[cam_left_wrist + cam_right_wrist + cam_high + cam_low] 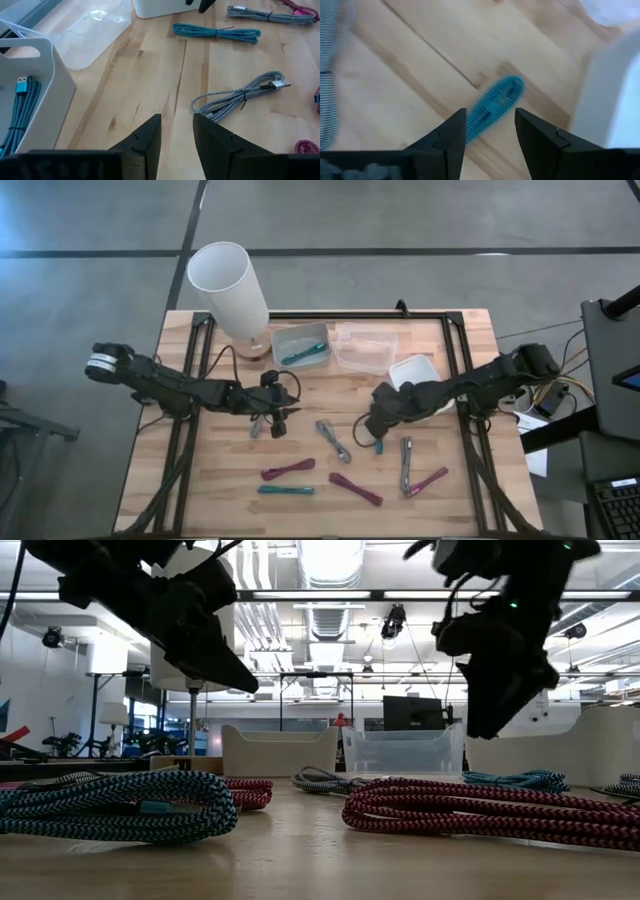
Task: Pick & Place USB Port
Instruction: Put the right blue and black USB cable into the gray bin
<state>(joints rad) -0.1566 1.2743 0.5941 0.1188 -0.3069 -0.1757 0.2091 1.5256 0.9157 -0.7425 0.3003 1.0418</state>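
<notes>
The teal USB cable (495, 102) lies on the counter (310, 480) right of centre, framed between the right gripper's (489, 131) parted fingers ready for pickup, while the left gripper (176, 137) hovers open, empty, mid-left.

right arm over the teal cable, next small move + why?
Probably lower the right tool straight down and close. Its jaws stand open, the teal cable lies on the table between them, not yet gripped. The left tool waits near the middle.
</notes>
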